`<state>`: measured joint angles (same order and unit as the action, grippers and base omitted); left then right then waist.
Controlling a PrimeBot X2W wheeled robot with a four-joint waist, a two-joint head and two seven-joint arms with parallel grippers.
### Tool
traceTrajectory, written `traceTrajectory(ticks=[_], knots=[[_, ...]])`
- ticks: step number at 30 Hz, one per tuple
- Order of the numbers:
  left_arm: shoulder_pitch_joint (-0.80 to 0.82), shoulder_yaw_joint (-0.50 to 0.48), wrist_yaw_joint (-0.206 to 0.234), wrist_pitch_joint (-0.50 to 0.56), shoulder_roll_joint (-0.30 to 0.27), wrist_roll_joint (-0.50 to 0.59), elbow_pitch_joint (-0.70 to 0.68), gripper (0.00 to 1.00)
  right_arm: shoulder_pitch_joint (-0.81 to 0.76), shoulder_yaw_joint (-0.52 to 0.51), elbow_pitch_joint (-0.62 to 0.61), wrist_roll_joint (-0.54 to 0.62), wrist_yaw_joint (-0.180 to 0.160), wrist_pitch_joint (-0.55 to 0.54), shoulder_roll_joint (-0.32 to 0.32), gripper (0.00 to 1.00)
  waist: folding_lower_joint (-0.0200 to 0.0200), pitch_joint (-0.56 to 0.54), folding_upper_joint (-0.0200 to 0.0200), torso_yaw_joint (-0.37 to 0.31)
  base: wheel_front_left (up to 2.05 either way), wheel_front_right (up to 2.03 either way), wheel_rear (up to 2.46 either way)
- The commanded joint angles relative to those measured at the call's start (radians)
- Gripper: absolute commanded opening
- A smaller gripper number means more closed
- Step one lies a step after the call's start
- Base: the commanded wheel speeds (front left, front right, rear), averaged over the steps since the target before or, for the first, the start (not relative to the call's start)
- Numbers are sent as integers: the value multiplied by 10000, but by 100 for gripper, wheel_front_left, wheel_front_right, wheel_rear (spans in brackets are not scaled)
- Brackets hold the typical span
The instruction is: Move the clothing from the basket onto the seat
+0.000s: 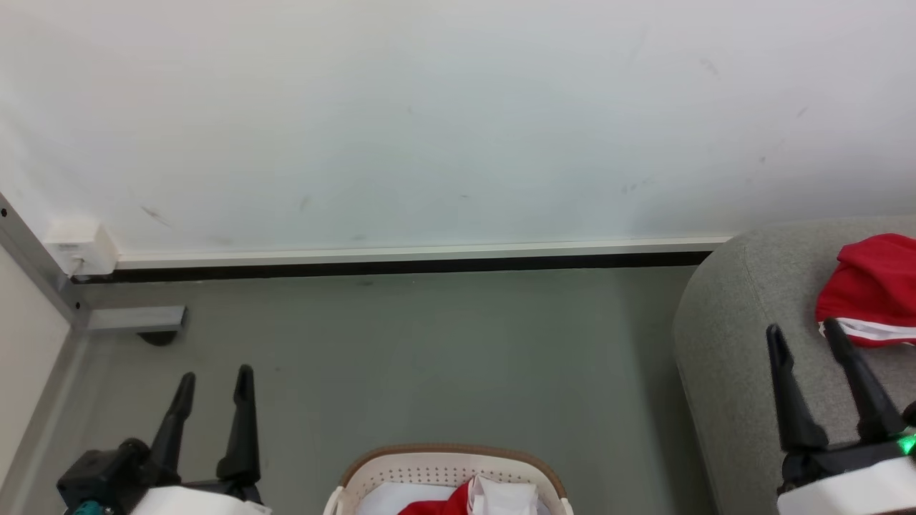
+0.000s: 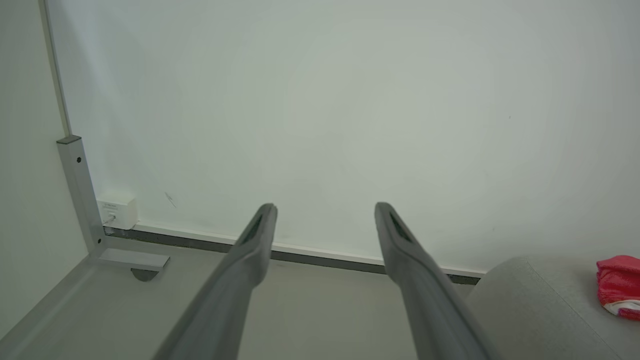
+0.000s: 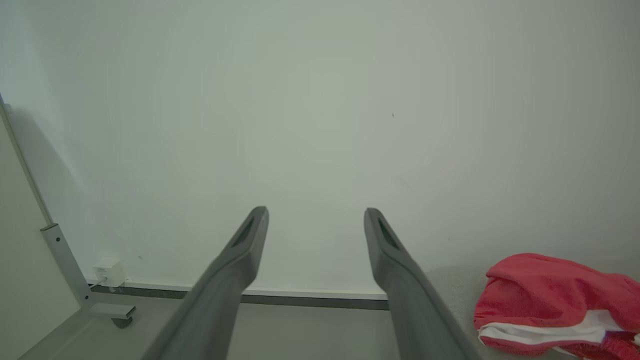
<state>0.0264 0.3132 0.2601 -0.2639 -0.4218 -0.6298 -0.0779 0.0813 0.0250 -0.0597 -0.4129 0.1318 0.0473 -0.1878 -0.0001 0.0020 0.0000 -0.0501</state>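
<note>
One red garment with a white trim band point(image 1: 873, 290) lies bunched on the grey seat point(image 1: 744, 322) at the right; the wrist views show this garment point(image 3: 555, 305) point(image 2: 619, 286) too. More red and white clothing point(image 1: 472, 501) lies in the cream basket point(image 1: 429, 468) at the bottom centre. My left gripper point(image 1: 215, 383) hovers open over the floor, left of the basket, with nothing between its fingers point(image 2: 252, 245). Above the seat's front my right gripper point(image 1: 805, 332) is open and empty, just left of the red garment, its fingers point(image 3: 245, 245) pointing at the wall.
A white wall with a dark skirting strip point(image 1: 401, 266) runs behind the grey floor point(image 1: 429, 357). A metal frame post with a foot point(image 1: 136, 318) and a small white box point(image 1: 80, 247) stand in the left corner.
</note>
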Motion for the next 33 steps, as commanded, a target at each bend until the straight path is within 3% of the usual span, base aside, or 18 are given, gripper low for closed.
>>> traceTrajectory(ticks=[1,8,14,33], knots=[[-221,-347,-167,-6,284,381,88,100,-324,215,178,178,-23,491,-94,100,1,-3,0,44,0,0,0],[-908,-1327,-1415,-7,1646,1643,880,100,-1085,706,1419,-44,-22,1858,376,100,1,-85,0,103,0,0,0],[-872,-1901,-2197,-8,2218,2292,1306,100,-945,1141,1838,111,-23,2082,576,100,1,-91,0,44,0,0,0],[-463,-2482,-3285,-7,3136,3501,2005,100,-325,1385,2026,213,-22,2177,574,100,1,265,0,-370,0,0,0]])
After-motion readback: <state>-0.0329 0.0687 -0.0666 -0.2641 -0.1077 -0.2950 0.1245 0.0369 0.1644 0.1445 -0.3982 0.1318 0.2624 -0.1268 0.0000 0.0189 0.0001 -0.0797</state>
